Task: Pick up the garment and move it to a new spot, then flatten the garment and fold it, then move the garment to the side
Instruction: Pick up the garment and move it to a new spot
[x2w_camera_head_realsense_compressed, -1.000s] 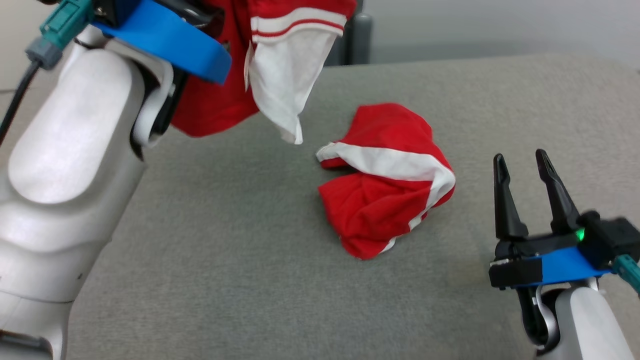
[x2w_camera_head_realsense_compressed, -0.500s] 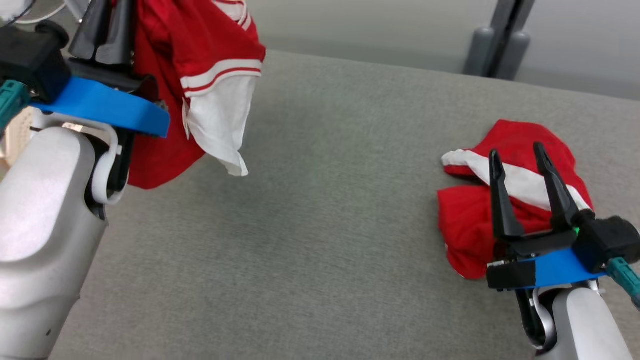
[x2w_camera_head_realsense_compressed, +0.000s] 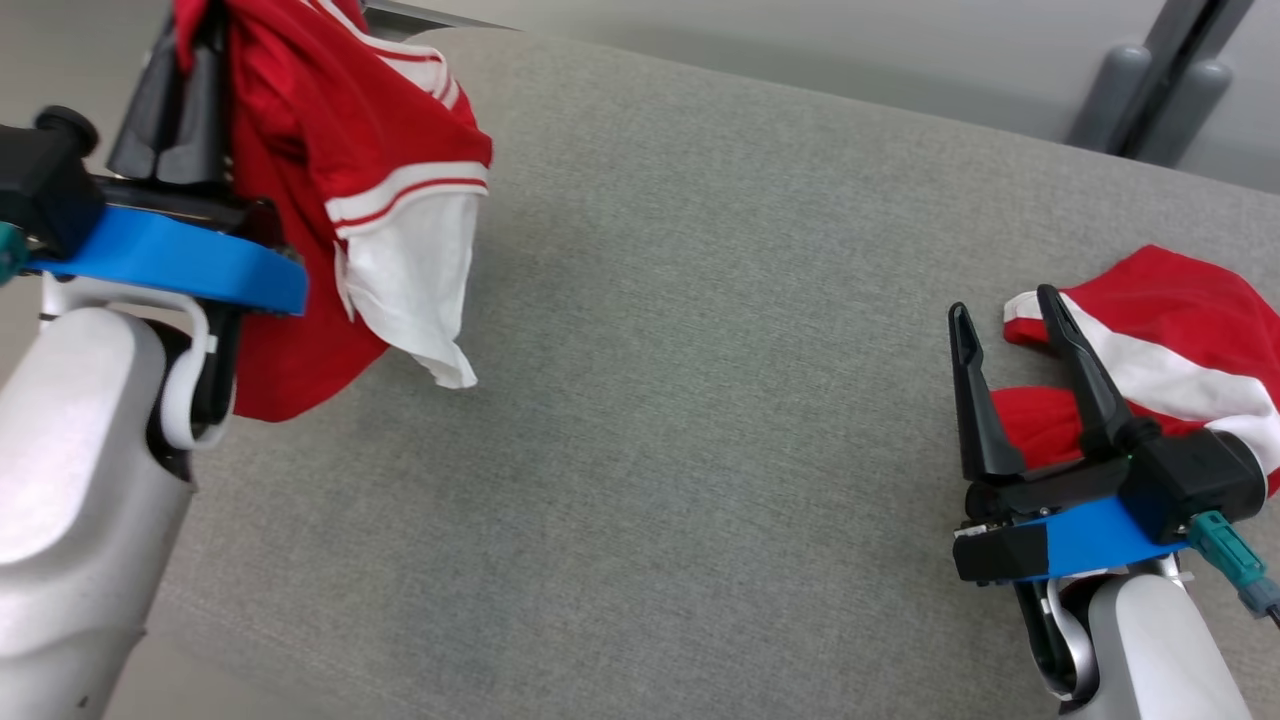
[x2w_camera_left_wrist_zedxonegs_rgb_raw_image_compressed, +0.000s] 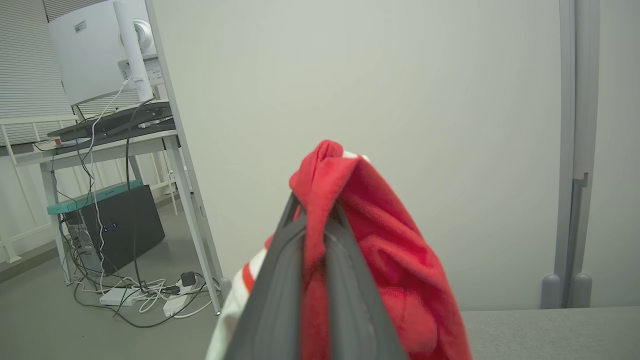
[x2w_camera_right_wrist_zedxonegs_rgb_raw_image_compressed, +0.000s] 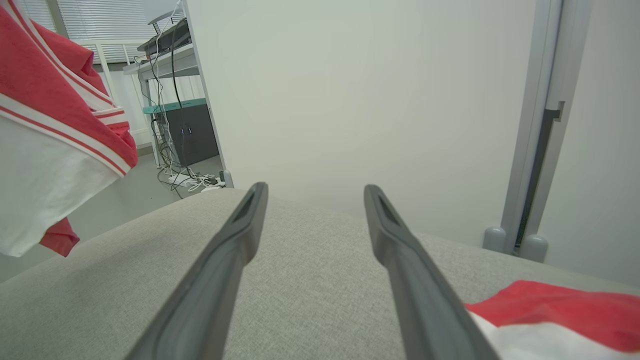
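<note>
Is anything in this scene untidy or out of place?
Yes. One red and white garment lies crumpled in a heap on the grey surface beside the open right tool. The other garment hangs bunched from the shut left tool, not flat.

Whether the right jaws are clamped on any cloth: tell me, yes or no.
No: on the right gripper the jaws stand wide apart above the grey surface, nothing between them.

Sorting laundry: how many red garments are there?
2. The held garment hangs from the left gripper, far left; the crumpled garment lies on the grey surface by the right gripper. Others may be hidden.
</note>
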